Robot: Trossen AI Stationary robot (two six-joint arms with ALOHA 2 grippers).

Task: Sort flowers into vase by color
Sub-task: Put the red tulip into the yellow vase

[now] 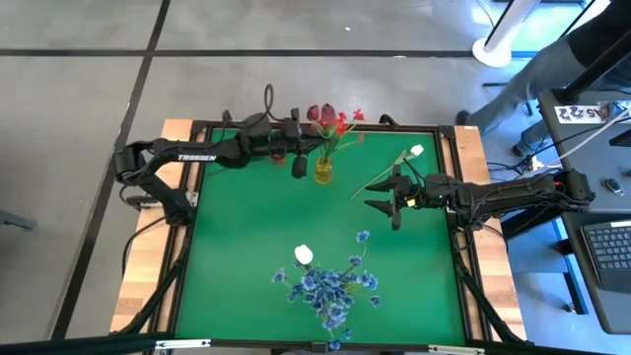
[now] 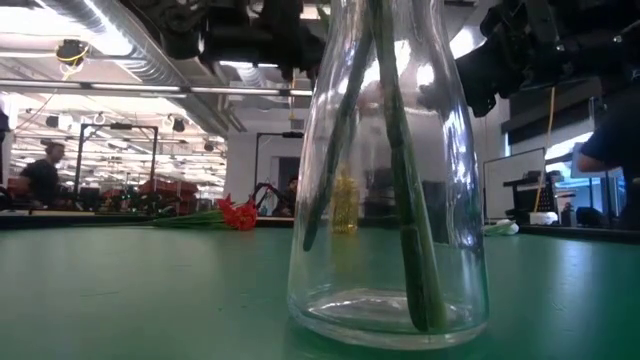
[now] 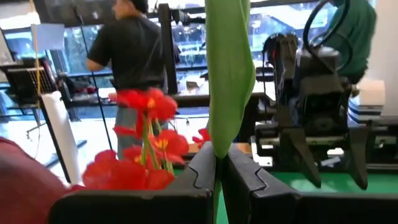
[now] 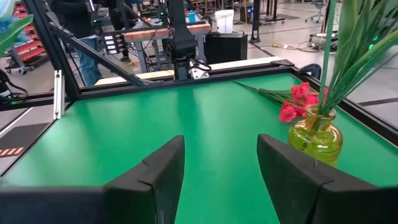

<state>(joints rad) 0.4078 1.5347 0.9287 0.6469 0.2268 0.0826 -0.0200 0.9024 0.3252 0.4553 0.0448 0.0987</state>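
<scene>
A small yellow vase (image 1: pixel 323 171) at the table's far middle holds red flowers (image 1: pixel 342 125) and green leaves. My left gripper (image 1: pixel 298 158) hovers just left of it, shut on a broad green leaf (image 3: pixel 229 68); which bloom that leaf belongs to I cannot tell. A dark maroon bud (image 1: pixel 326 112) shows right behind the gripper. A white flower (image 1: pixel 416 151) lies on the mat, its stem running under my right gripper (image 1: pixel 392 202), which hangs open and empty. Near the front edge a clear vase (image 2: pixel 390 200) holds blue flowers (image 1: pixel 332 291) and a white bud (image 1: pixel 304 255). My left gripper pinches the green leaf's lower part (image 3: pixel 216 144) between its two fingertips. The fingers point level, toward the table's right side. The leaf stands upright above the fingers, clear of the table.
More red blooms (image 2: pixel 236 213) lie on the mat by the far edge left of the yellow vase (image 4: pixel 314 135). Bare green mat (image 1: pixel 246 227) stretches between the two vases. People stand at benches beyond the table.
</scene>
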